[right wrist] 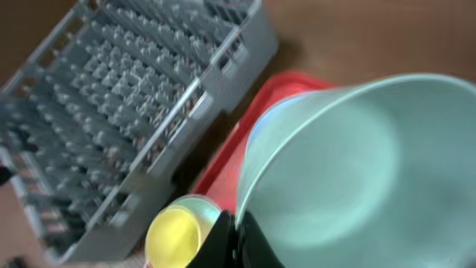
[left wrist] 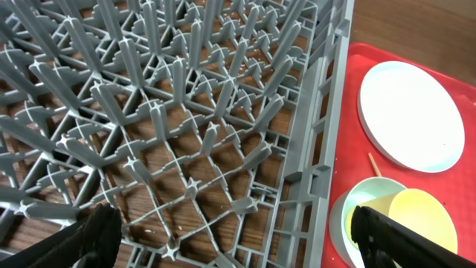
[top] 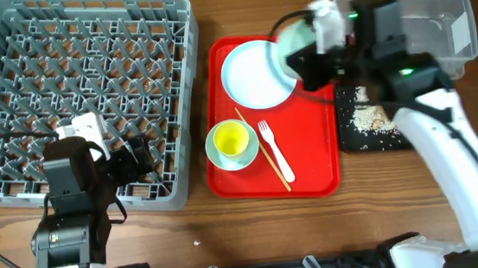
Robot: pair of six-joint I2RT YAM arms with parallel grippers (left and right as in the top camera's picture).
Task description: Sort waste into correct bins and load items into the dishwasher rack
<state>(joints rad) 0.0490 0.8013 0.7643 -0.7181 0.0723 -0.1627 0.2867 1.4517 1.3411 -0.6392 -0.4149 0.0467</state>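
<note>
Bowl (right wrist: 349,171) pinched at its rim by right gripper (right wrist: 239,242), tilted over plate (top: 253,74) at red tray's (top: 312,175) 1 o'clock, left gripper (top: 135,156) jaws wide over rack's (top: 79,87) 6 o'clock edge, cup (top: 231,139) at tray's 7 o'clock.

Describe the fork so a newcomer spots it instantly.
Find the red serving tray right of the grey dishwasher rack. In its lower half, right of the yellow cup, lies the white plastic fork. It has tines, unlike the thin wooden chopstick beside it.
</note>
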